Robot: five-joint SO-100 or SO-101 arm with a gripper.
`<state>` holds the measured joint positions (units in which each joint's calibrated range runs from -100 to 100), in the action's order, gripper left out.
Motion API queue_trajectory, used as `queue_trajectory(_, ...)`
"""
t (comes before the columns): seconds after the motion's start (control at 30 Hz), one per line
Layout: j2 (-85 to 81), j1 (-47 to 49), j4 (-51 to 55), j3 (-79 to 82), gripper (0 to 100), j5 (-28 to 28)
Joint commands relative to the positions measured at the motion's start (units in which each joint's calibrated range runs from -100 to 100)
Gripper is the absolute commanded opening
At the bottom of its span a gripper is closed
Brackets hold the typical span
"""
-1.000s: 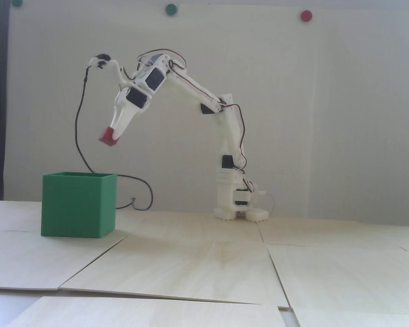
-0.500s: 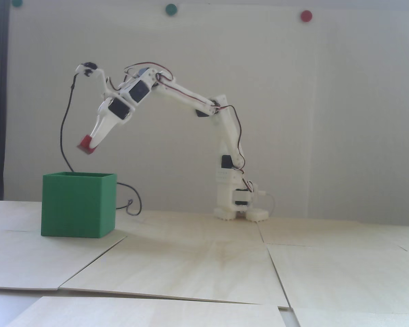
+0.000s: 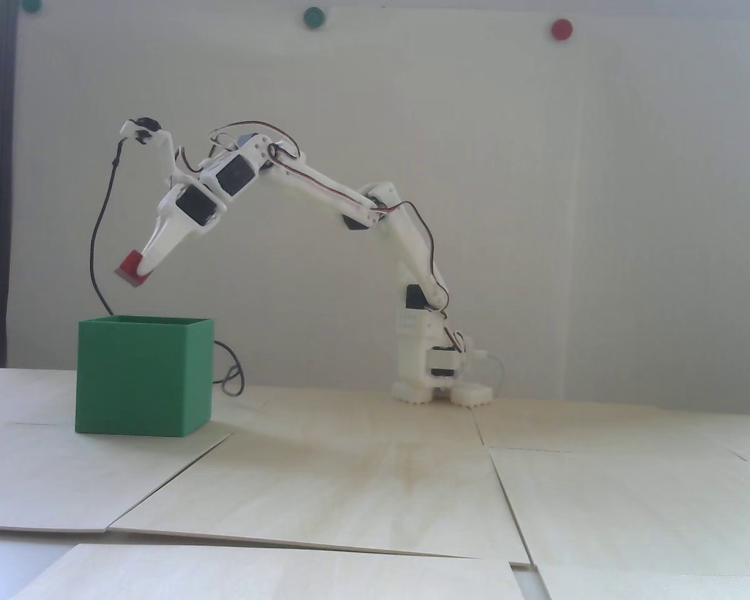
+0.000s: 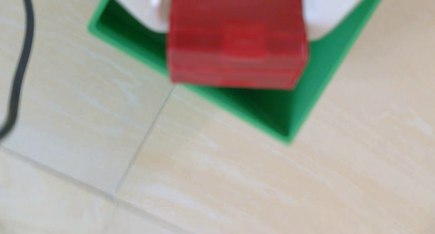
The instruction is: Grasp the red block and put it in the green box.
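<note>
Since a second ago, your gripper [image 3: 139, 270] has been swinging left in the fixed view, and its fingers are pinching the red block [image 3: 129, 268] tight, holding it in the air just above the green box [image 3: 144, 375] opening.

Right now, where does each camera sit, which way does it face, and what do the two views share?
Fixed view: low at table height, facing the wall side-on; shows the whole arm, the gripper shut on the red block above the green box.
Wrist view: rides the gripper, looking down; white fingers flank the block over the box's rim.
Shared: block, box, gripper, black cable.
</note>
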<state>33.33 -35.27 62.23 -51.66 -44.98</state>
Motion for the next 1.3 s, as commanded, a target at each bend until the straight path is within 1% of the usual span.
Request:
queue_trajectory(0.0, -1.95, 2.74, 3.71, -5.49, 2, -0.26)
queue_trajectory(0.23, -1.87, 3.06, 3.03, -5.49, 4, -0.52)
queue_trajectory(0.37, -1.87, 3.14, 3.03, -5.49, 16, -0.52)
queue_trajectory(0.47, -1.87, 3.14, 3.03, -5.49, 21, -0.73)
queue_trajectory(0.87, -3.68, 3.14, 3.71, -4.95, 21, -0.26)
queue_trajectory(0.9, -5.58, 3.14, 3.71, -4.87, 21, -0.26)
queue_trajectory(0.93, -10.87, 3.71, 5.39, -2.47, 21, 0.37)
queue_trajectory(1.03, -19.79, 4.99, 8.18, 3.92, 21, 1.77)
queue_trajectory(1.13, -31.71, 8.13, 11.97, 13.32, 21, 2.97)
queue_trajectory(1.2, -37.87, 10.30, 14.41, 18.65, 19, 3.07)
queue_trajectory(1.27, -44.82, 12.71, 16.86, 25.21, 14, 3.07)
